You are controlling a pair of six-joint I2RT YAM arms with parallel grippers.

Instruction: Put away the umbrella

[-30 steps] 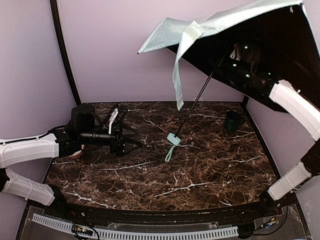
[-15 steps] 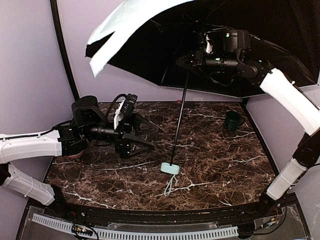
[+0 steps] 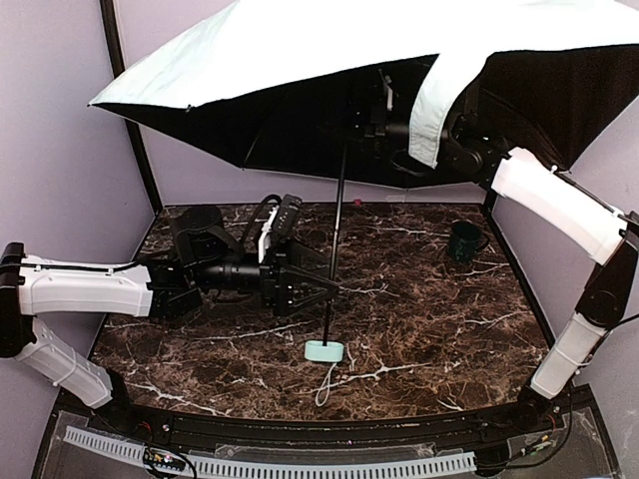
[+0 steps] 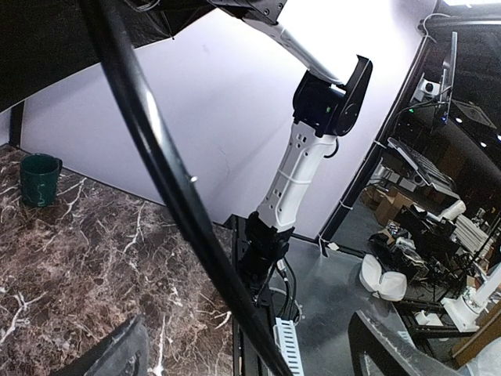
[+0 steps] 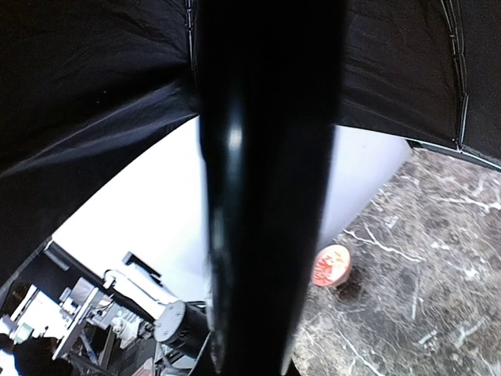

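Open umbrella (image 3: 329, 40) upright over the table (image 3: 449, 329); handle (image 3: 324, 350) hanging above the marble.
Under the canopy, right gripper (image 3: 377, 125) clenched on the upper shaft; left gripper (image 3: 324, 289) jaws released, lower shaft (image 4: 180, 204) passing between them.

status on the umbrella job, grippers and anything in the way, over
left gripper open, straddling the shaft. right gripper shut on umbrella under its open canopy, handle above table. mug back right, clear.
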